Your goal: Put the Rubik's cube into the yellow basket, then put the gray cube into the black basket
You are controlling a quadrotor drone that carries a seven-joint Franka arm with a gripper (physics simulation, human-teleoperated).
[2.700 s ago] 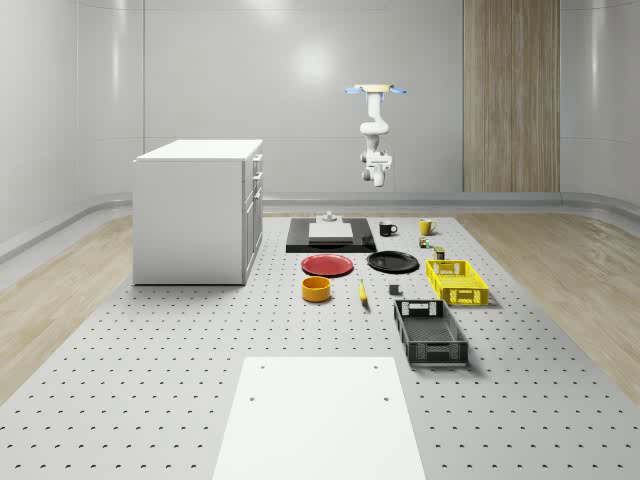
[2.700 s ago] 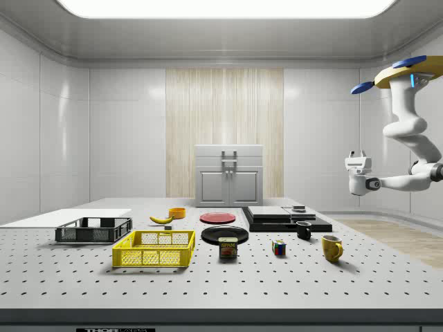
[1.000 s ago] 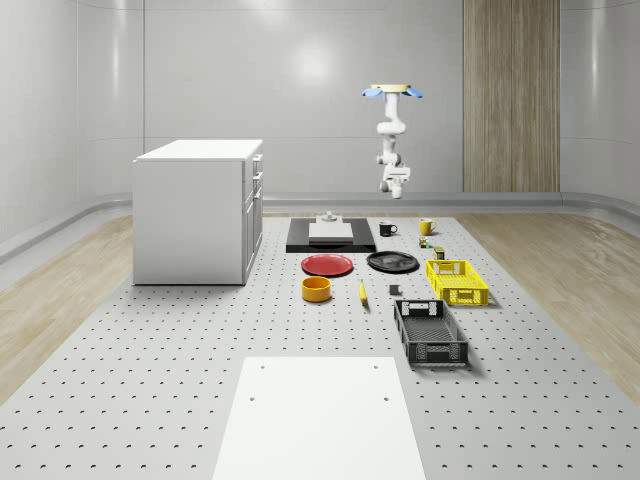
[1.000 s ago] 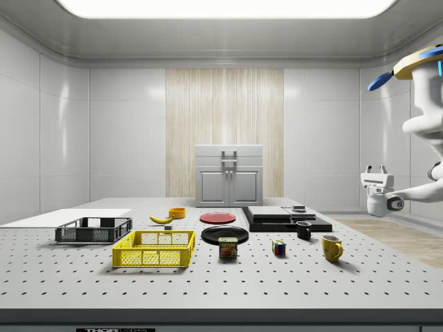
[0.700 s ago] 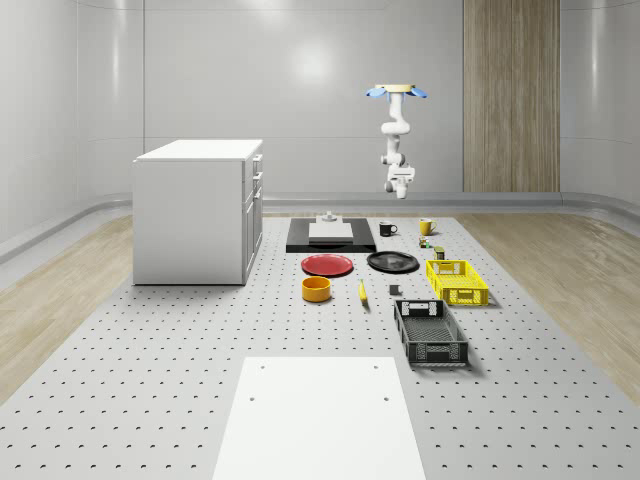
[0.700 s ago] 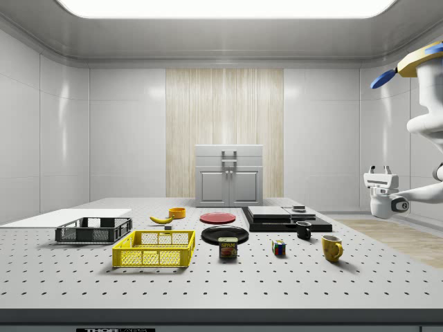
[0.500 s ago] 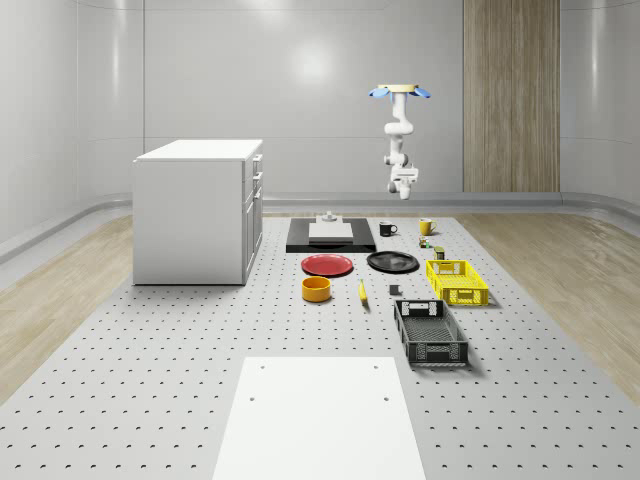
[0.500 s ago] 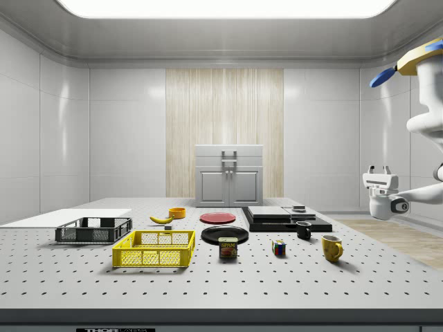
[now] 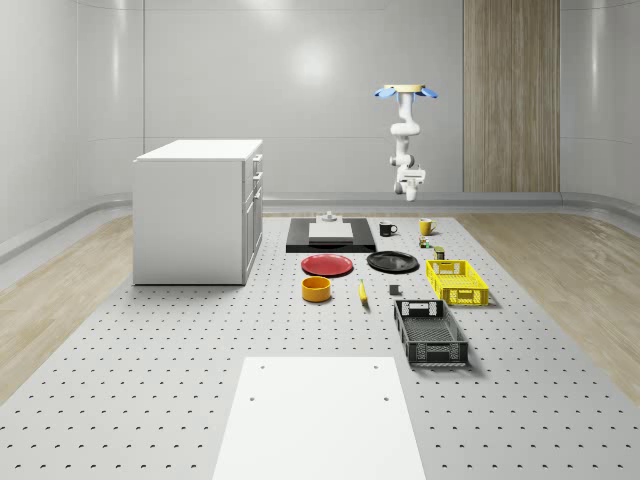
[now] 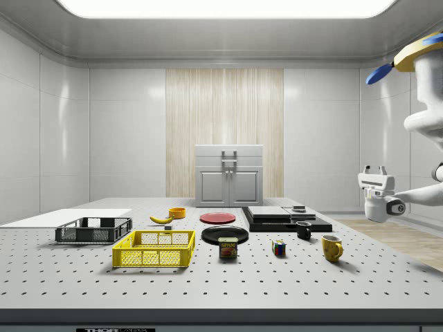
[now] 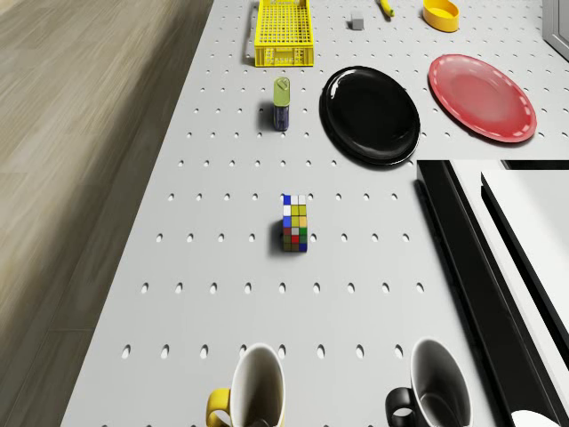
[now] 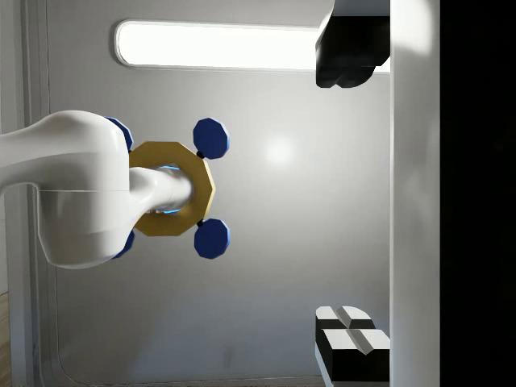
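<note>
**While the Rubik's cube is waiting on the table, the drone is hovering high above with its gripper turned upward and empty**

Because nothing is being held yet, the first step, fetching the Rubik's cube [image 11: 295, 224], is judged to be only beginning. The cube is resting upright on the perforated table [image 11: 213, 231], apart from everything around it. It is flanked by a yellow mug [image 11: 253, 391] and a black mug [image 11: 436, 396] on one side and a tin can [image 11: 282, 102] on the other. Beyond the can, the yellow basket [image 11: 284, 44] is lying open and empty. The gray cube [image 11: 357, 24] is sitting just past it, near the black basket [image 9: 400, 318], which is being left for the second step.

The drone [image 10: 422, 48] is being kept airborne, high over the table end where the mugs are standing, at the side view's right. The arm is being held folded below it, elbow bent, wrist turned up. The gripper [image 10: 376, 169] is pointing at the ceiling and at the drone's own underside, well above and well apart from the cube. Its fingers [image 12: 347, 48] are being held wide apart, with nothing between them.

To do this step well, the wrist is probably being called on to swing downward before any descent. The open jaws are best lined up squarely with two flat faces of the cube. A steady hover is likely needed, since the mugs and the can could be knocked.
</note>
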